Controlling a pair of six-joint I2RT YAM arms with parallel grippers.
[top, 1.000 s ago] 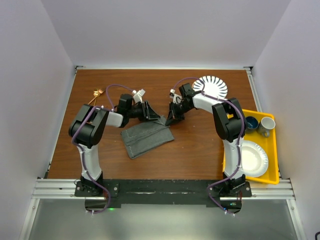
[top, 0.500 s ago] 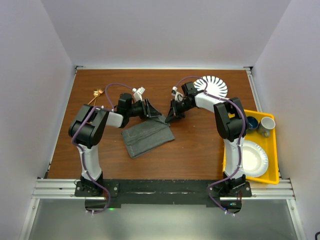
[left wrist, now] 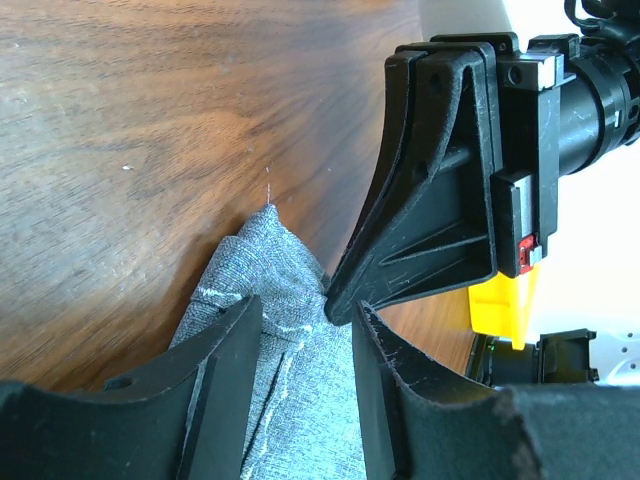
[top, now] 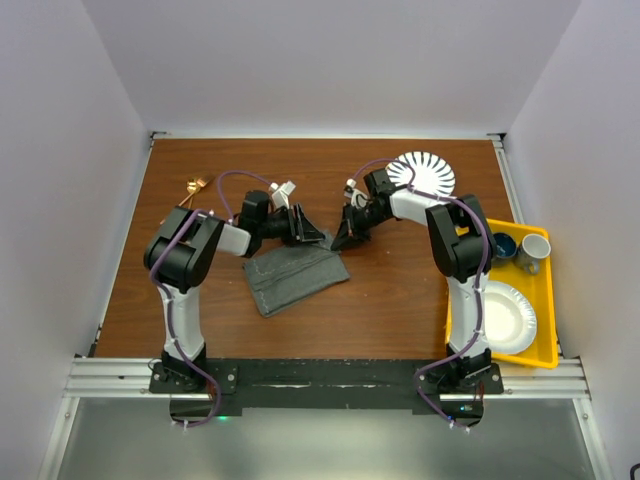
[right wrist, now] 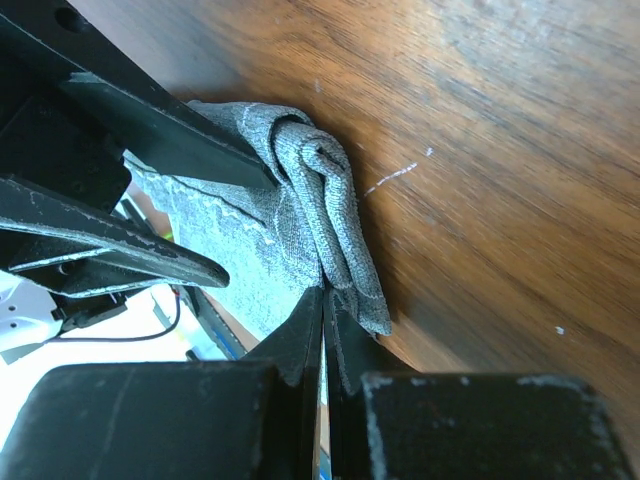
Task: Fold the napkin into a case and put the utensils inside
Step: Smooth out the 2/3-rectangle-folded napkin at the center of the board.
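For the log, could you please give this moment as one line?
left end effector: open astride napkin corner | right end effector: shut at corner | utensils: far left

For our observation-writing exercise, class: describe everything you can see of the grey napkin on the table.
The napkin is dark grey woven cloth with paler stitched hems. It is folded into a layered rectangle and lies askew on the wooden table between the two arms. Its far corner is bunched into soft rolled folds. The right pincer, shut, touches that corner with its tip. The left pincer is open just over the same corner, with fabric showing between its fingers.
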